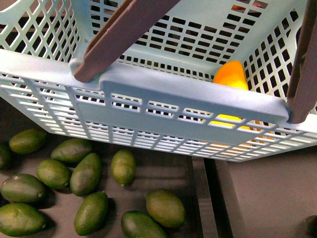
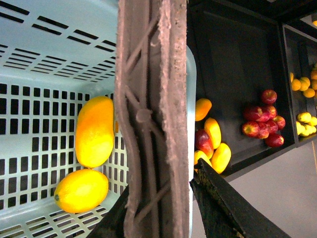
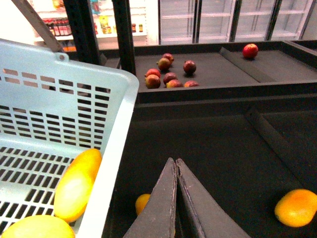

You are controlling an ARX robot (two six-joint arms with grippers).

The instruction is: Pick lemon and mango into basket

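Two yellow fruits already lie on the slotted floor of the basket, touching: the longer mango and, at about its 7 o'clock in the left wrist view, the plumper lemon. Both sit low against a wall, likely where they rolled on landing. The left gripper is clamped around the brown handle, evidently to carry the basket. The right gripper is pressed closed and empty over the dark shelf.
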